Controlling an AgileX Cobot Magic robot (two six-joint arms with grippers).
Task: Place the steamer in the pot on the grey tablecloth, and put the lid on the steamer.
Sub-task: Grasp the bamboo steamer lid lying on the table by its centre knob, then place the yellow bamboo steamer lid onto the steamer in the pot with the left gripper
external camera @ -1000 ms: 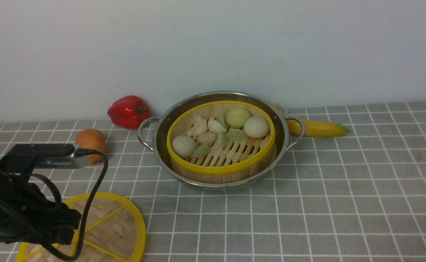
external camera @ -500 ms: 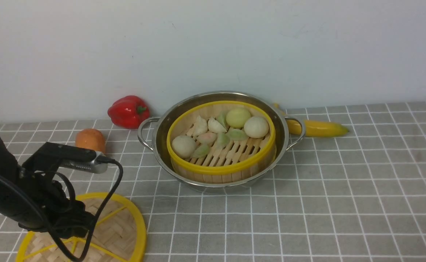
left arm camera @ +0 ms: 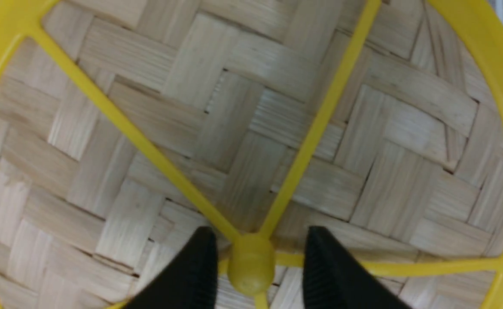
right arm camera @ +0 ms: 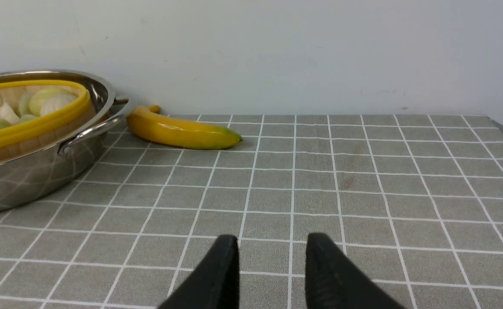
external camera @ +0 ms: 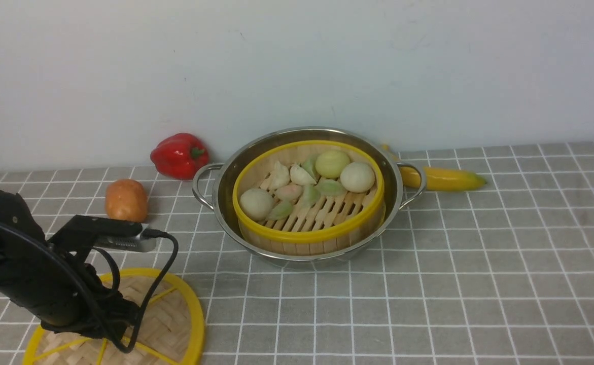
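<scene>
Left wrist view: left gripper (left arm camera: 260, 235) parted, straddling hub (left arm camera: 251, 268) of lid (left arm camera: 251, 128), not touching; right gripper (right arm camera: 272, 238) parted, empty.

1. The front view looks forward from the robot's side, between the arms. It is raised and tilted down over the grey tablecloth (external camera: 479, 284) to the back wall (external camera: 297, 61), with the pot (external camera: 224, 192) at middle distance.
2. The left wrist view faces almost straight down, very close to the lid (left arm camera: 251, 128), which overfills the frame. The left gripper (left arm camera: 260, 231) shows only its jaws.
3. The right wrist view sits low, nearly level with the worktop, facing the wall past the right gripper (right arm camera: 272, 238).
4. The front and right wrist views share the pot, the banana (external camera: 444, 178) and the wall. The front and left wrist views share only the lid.
</scene>
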